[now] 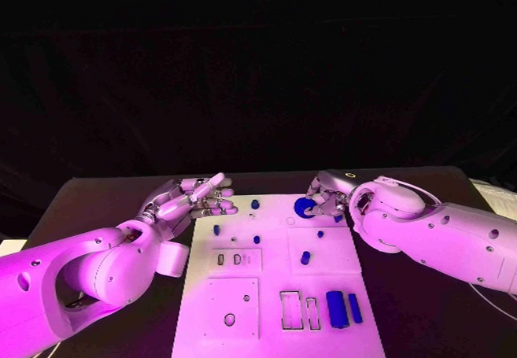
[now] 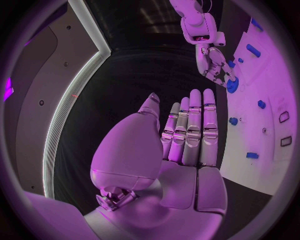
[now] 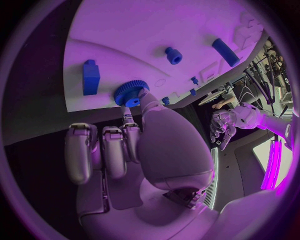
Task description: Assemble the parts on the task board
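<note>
- Nearest the robot, two long blue blocks [image 1: 342, 308] lie side by side at about 5 o'clock on the white task board [image 1: 330, 255], just beside two empty rectangular slots [image 1: 298, 310]; a round hole [image 1: 229, 319] sits at about 7 o'clock.
- Mid-board, a short blue peg [image 1: 305, 258] and several smaller blue parts [image 1: 257, 239] are scattered well apart, some standing, some lying.
- At the far edge, near 1 o'clock, the right robot hand [image 1: 323, 204] pinches a blue toothed wheel [image 3: 130, 93] between its thumb and a fingertip [image 3: 128, 115]; the wheel is round, ridged at the rim and has a centre hole.
- Risk, as a judgement: the pinch takes only the wheel's rim, so a tilt or a loosened thumb could let it roll off the board's far edge onto the black counter [image 1: 112, 200].
- A second risk: the wheel may meet its seat off-centre and jam, since the fingers hide the contact from the head camera.
- At about 11 o'clock the left robot hand [image 1: 197, 198] hovers beside the board, fingers [image 2: 194, 125] straight and together, holding nothing; a careless sweep could knock the small standing parts [image 1: 255, 203] near it.
</note>
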`<action>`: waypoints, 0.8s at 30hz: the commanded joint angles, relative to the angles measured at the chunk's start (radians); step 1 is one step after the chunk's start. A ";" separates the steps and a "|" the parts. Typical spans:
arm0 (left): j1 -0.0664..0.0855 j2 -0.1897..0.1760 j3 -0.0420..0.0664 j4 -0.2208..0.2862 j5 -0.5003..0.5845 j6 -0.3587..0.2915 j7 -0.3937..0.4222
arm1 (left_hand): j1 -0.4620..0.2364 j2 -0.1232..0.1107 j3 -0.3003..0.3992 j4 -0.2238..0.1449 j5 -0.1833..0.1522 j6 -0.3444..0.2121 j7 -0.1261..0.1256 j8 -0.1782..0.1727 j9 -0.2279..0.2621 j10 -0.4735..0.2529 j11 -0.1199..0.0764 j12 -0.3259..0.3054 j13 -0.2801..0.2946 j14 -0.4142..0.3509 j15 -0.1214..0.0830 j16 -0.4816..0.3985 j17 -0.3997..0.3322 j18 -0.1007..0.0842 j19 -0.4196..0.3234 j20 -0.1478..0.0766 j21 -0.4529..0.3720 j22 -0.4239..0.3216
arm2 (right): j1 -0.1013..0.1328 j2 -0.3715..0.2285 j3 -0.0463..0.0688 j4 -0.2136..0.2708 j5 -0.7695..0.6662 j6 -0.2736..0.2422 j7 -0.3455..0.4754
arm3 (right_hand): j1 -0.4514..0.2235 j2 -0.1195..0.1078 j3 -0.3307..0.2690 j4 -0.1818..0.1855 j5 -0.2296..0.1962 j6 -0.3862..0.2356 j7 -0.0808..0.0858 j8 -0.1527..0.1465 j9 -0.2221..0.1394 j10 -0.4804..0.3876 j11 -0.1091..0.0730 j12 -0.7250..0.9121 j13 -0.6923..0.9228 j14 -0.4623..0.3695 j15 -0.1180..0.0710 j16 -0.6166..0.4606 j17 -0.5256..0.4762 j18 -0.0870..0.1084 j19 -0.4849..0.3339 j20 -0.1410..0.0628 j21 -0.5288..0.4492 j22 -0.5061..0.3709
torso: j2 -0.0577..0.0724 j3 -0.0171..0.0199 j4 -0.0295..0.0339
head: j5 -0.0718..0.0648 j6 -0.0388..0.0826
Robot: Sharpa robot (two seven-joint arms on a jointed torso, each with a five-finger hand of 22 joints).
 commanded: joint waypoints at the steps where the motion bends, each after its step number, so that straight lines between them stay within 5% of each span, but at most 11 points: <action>1: 0.001 0.002 0.001 0.001 0.002 0.021 0.002 | 0.006 0.001 0.000 -0.006 0.001 -0.006 0.001 -0.005 0.001 -0.008 0.002 -0.005 0.001 -0.003 0.001 -0.003 0.001 0.012 -0.001 0.006 -0.003 -0.001 | -0.008 0.001 -0.005 -0.002 -0.034 0.033 -0.011 | 0.031 0.020 0.023 -0.013 -0.009 0.033 -0.014 0.015 0.012 0.023 -0.011 0.012 0.133 0.089 -0.008 0.005 0.198 -0.014 0.014 -0.009 0.008 0.037 | 0.000 -0.0004 -0.0004 | 0.000 -0.001; 8: 0.001 0.001 0.001 0.001 0.002 0.021 0.001 | 0.008 0.002 0.001 -0.007 0.001 -0.006 0.001 -0.005 0.001 -0.008 0.002 -0.005 0.001 -0.003 0.001 -0.003 0.002 0.012 -0.001 0.006 -0.004 -0.001 | -0.010 0.002 -0.005 0.005 -0.071 -0.030 -0.027 | 0.037 0.032 0.067 -0.032 0.008 0.063 -0.027 0.022 0.018 0.037 -0.023 0.033 0.153 0.091 -0.019 0.009 0.207 -0.017 0.020 -0.019 0.014 0.051 | 0.000 -0.0005 0.0002 | 0.000 -0.001; 24: 0.001 -0.002 0.001 -0.019 0.002 0.021 0.003 | 0.013 0.006 0.003 -0.010 0.001 -0.006 0.001 -0.005 0.002 -0.008 0.001 -0.005 0.002 -0.003 0.001 -0.005 0.004 0.012 0.000 0.006 -0.004 -0.002 | -0.007 0.033 -0.004 0.104 -0.126 -0.145 -0.042 | -0.010 0.012 0.136 -0.043 0.081 0.072 -0.030 0.007 0.023 0.040 -0.026 0.035 0.159 0.092 -0.023 0.012 0.214 -0.018 0.023 -0.025 0.018 0.058 | 0.001 -0.0008 0.0041 | 0.010 0.004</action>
